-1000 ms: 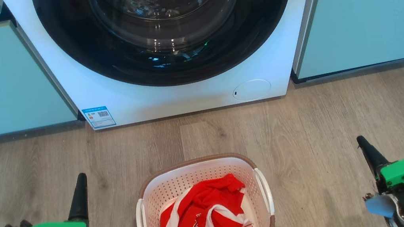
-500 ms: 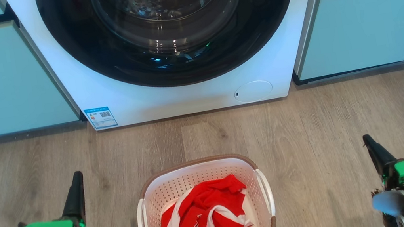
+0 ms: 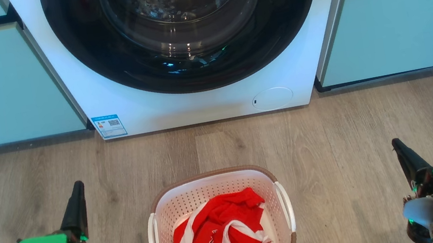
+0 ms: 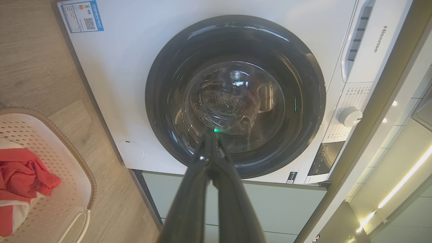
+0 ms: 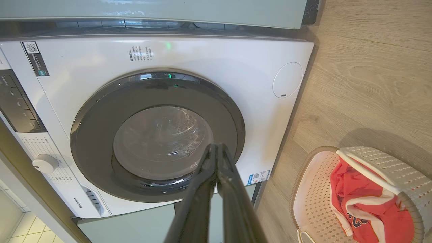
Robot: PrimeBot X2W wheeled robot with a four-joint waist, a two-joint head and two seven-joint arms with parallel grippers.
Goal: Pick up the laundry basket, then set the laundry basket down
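- Standing at the far side, washing machine, glass door looks shut, pale cabinets to its left and right.
- Wood floor runs from the washer to the near edge.
- Laundry basket sits flat and upright on the floor, near centre, well apart from the washer front. It looks fully at rest, not lifted or tilted.
- Red and white garment lies bunched inside the basket.
- Basket side handles: left one, right one, both free, nothing hooked in them.
- Left end effector hangs near left, well apart from the basket. Fingers pressed together, gripping nothing, pointing toward the washer.
- Right end effector hangs near right, also well apart. Fingers closed, empty.
- Progress call: basket down on the floor with both end effectors closed and clear of it fits either a basket waiting to be picked up or one already lifted and set back down. This moment cannot settle which.
- No grip on the basket exists now.
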